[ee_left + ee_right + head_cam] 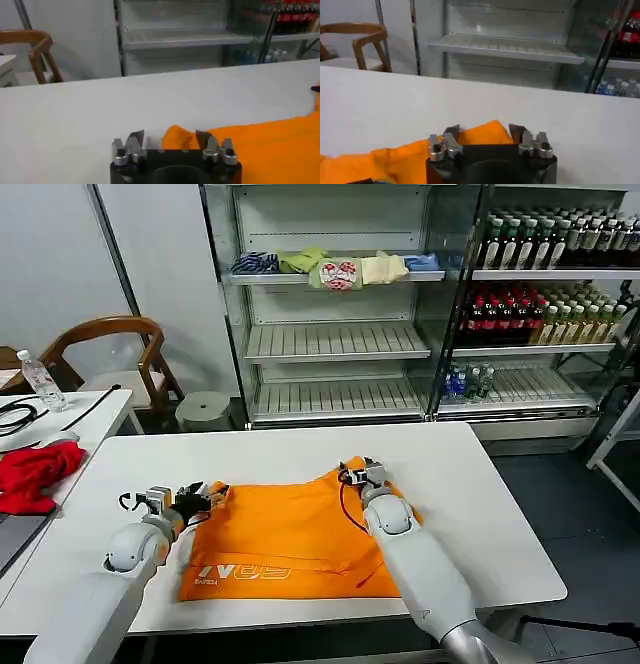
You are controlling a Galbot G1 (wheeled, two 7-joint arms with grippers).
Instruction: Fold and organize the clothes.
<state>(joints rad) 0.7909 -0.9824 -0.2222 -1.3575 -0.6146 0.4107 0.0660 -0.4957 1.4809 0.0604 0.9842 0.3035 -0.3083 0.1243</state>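
Note:
The clothes are one bright orange T-shirt (290, 534) lying flat on the white table (480, 494), with white lettering (235, 573) near its front left corner. My left gripper (205, 499) is at the shirt's far left corner. In the left wrist view that gripper (169, 139) is open, with an orange fabric corner (176, 138) lying between its fingers. My right gripper (360, 474) is at the far right corner. In the right wrist view it (484, 132) is also open, and the orange corner (482, 134) sits between its jaws.
A red garment (35, 474) and a water bottle (42, 381) lie on a second table to the left, beside a wooden chair (105, 349). Behind stand an open shelf unit with small folded clothes (330, 269) and racks of drink bottles (545, 294).

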